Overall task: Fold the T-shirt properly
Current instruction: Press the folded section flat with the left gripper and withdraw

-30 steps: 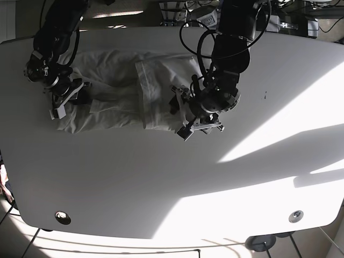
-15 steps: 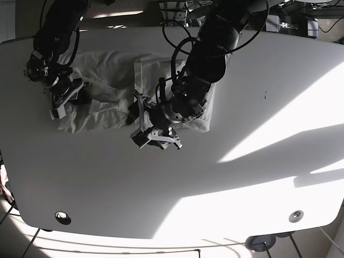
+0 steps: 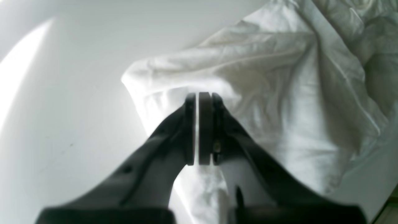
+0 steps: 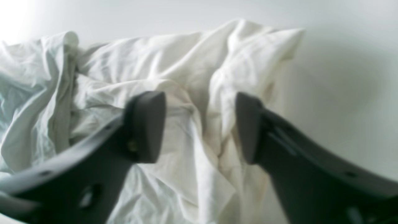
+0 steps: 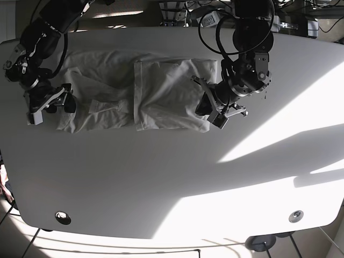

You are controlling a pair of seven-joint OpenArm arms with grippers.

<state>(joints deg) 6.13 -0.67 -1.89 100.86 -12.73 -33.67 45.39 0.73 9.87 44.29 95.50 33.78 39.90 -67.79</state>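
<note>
Left end effector (image 5: 219,109) back at T-shirt (image 5: 161,94) edge, clenched; right end effector (image 5: 49,105) released.

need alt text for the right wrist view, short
The open right gripper, seen close up and blurred, hovers over a crumpled white T-shirt. The shirt lies on a pale table, bare to its right.

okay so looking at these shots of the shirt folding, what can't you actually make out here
- Left gripper: pads nearly together, but whether cloth is pinched is unclear in the left wrist view.
- T-shirt: layers under the folded panel are hidden in the base view.
- Right gripper: blurred fingers; contact with the cloth unclear.
</note>
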